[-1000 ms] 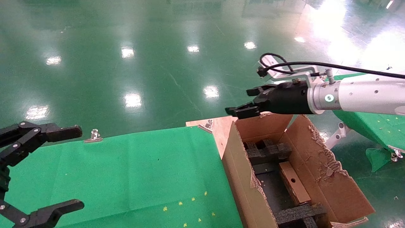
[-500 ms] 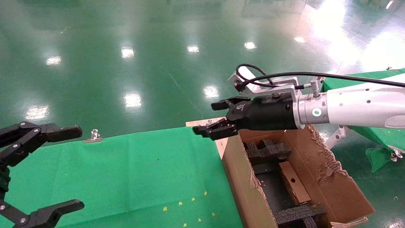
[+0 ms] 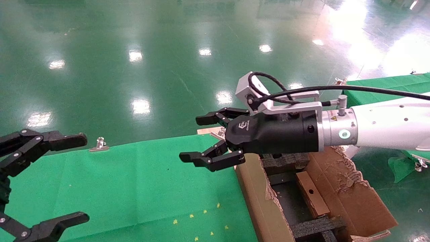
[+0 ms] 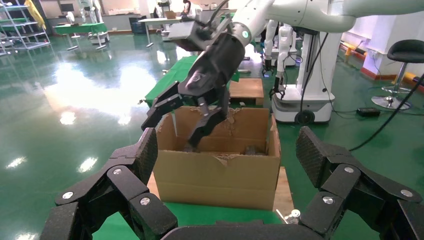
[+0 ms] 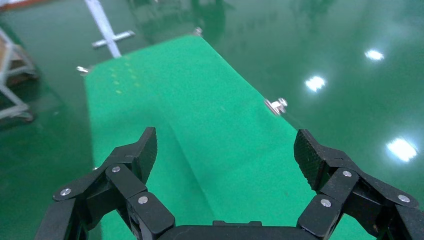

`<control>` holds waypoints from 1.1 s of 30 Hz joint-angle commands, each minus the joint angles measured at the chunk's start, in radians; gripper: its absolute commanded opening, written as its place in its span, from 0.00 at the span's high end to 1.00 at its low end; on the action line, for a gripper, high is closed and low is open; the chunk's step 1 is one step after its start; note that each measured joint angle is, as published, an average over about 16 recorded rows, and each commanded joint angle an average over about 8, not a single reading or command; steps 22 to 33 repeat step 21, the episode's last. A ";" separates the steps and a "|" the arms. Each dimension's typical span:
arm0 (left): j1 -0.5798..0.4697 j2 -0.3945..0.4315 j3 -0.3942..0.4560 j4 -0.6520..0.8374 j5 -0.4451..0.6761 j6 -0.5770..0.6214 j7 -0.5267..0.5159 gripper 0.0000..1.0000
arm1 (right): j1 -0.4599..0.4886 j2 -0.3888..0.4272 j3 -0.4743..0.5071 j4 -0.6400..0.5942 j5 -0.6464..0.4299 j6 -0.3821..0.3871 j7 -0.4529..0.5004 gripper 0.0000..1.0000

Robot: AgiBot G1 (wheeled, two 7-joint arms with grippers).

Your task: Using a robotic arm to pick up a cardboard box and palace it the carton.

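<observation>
Risk here lies mostly in the carton's ragged walls and in where the arm is pointed. The right gripper, on the white robotic arm at centre right of the head view, hangs with its fingers spread wide and nothing between them, just past the near-left wall of the carton and over the green cloth table. The cardboard box, small and brown with a round hole in its top face, already lies inside the carton at lower right of the frame, between the black foam inserts. So the placing looks done, in my judgement, and any further reach toward the cloth would close on nothing, since no other box shows there.

If the arm swings low across the carton, the wrist or its black cable could catch a torn flap and drag the carton off its spot; the cable loop by the silver camera block stands proud and looks easiest to snag.

The left gripper sits parked at the lower left of the head view, fingers wide apart and empty, well apart from the carton.
</observation>
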 commanded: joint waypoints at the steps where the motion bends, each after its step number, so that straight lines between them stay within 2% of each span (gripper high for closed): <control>1: 0.000 0.000 0.000 0.000 0.000 0.000 0.000 0.00 | -0.033 -0.003 0.052 0.005 0.012 -0.030 -0.022 0.00; 18: 0.000 0.000 0.000 0.000 0.000 0.000 0.000 0.00 | -0.311 -0.029 0.490 0.050 0.108 -0.282 -0.206 0.00; 21: 0.000 0.000 0.000 0.000 0.000 0.000 0.000 0.00 | -0.334 -0.031 0.525 0.053 0.116 -0.303 -0.221 0.00; 33: 0.000 0.000 0.000 0.000 0.000 0.000 0.000 0.00 | -0.334 -0.031 0.525 0.053 0.116 -0.303 -0.221 0.00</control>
